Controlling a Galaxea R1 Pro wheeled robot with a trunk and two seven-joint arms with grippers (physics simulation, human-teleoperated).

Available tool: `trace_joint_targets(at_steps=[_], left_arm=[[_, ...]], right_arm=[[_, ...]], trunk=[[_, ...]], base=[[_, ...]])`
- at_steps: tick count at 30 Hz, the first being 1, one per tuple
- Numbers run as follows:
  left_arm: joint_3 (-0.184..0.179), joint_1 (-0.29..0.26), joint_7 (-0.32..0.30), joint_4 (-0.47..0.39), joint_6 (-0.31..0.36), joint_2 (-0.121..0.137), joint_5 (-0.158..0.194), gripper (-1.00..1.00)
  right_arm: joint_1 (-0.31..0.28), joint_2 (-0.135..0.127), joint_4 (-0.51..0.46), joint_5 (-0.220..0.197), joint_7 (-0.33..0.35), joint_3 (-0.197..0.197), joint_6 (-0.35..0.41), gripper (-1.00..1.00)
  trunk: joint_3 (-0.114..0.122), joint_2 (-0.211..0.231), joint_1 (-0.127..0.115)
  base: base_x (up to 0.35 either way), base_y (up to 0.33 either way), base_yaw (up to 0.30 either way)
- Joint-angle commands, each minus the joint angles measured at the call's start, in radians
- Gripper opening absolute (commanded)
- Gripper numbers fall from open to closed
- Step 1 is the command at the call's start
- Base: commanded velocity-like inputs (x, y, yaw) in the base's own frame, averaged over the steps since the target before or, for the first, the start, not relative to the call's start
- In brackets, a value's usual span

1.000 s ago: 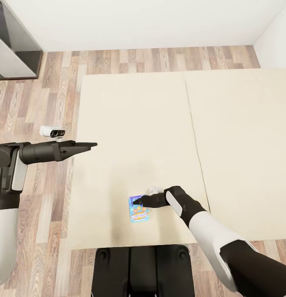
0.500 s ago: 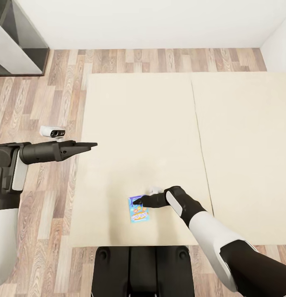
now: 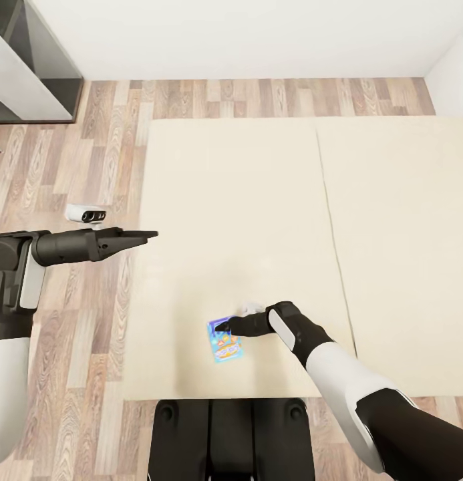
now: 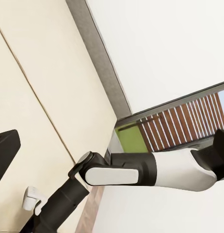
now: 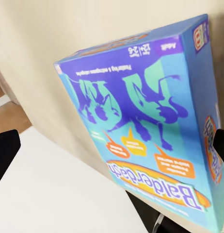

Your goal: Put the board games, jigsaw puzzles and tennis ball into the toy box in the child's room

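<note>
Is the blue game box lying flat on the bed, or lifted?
Cannot tell. The blue game box shows over the bed, at the right hand, but contact with the mattress is unclear.

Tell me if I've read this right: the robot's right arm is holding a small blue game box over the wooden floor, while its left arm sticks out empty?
Not quite. The blue game box is over the cream bed, not the wooden floor; the head view shows it. The rest holds: the right gripper is at the box, and the left gripper sticks out empty.
</note>
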Motion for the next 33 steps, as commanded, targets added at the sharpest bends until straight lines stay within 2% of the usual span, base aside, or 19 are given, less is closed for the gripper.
trace_joint_targets(at_steps=[1, 33], left_arm=[[0.000, 0.000, -0.003, 0.000, 0.011, 0.001, 0.000, 1.00], [0.000, 0.000, -0.003, 0.000, 0.011, 0.001, 0.000, 1.00]], right_arm=[[-0.001, 0.000, 0.000, 0.002, 0.003, 0.002, 0.003, 1.00], [-0.001, -0.001, 0.012, 0.000, 0.004, 0.007, 0.012, 1.00]], trunk=[[-0.001, -0.002, 0.001], [-0.001, -0.002, 0.001]], base=[[0.000, 0.167, 0.000], [0.000, 0.019, 0.000]])
